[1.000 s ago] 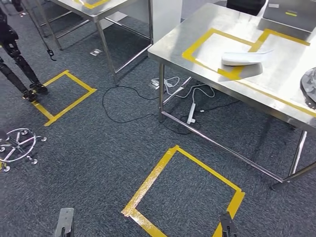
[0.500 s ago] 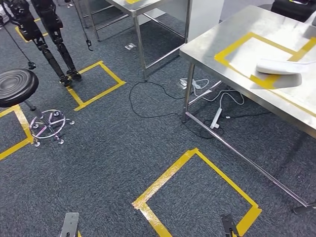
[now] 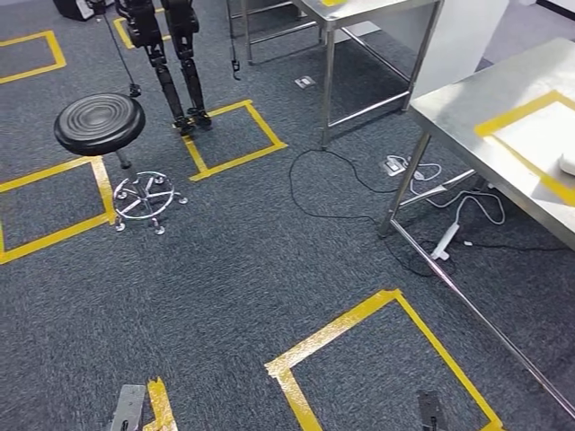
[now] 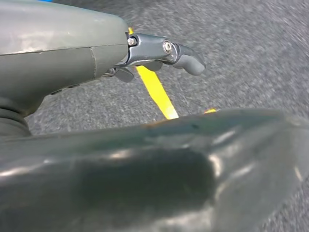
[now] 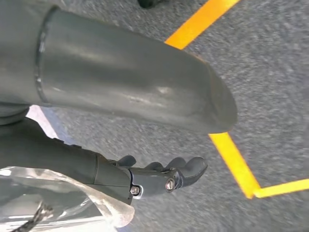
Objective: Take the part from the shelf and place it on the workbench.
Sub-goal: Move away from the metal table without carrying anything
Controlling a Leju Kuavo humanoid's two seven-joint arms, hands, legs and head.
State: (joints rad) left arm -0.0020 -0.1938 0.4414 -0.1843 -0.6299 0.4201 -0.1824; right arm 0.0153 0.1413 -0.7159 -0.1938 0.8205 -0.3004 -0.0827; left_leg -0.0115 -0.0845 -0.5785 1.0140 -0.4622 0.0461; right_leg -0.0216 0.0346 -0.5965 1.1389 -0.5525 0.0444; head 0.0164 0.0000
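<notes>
A white part lies on the steel workbench, inside a yellow tape frame, cut off by the right edge of the head view. My left hand hangs over grey carpet with its fingers stretched out and nothing in them. My right hand also hangs over the carpet, its fingers straight and holding nothing. In the head view the left hand and right hand just show at the bottom edge, far from the bench.
Yellow tape squares mark the carpet. A black stool on a chrome wheeled base stands at the left, with another robot's dark legs behind it. Cables and a power strip lie under the workbench. A second steel table stands behind.
My view has swung left: the workbench and white part slid to the right edge, and the stool and the other robot's legs came in. My hands still hang low.
</notes>
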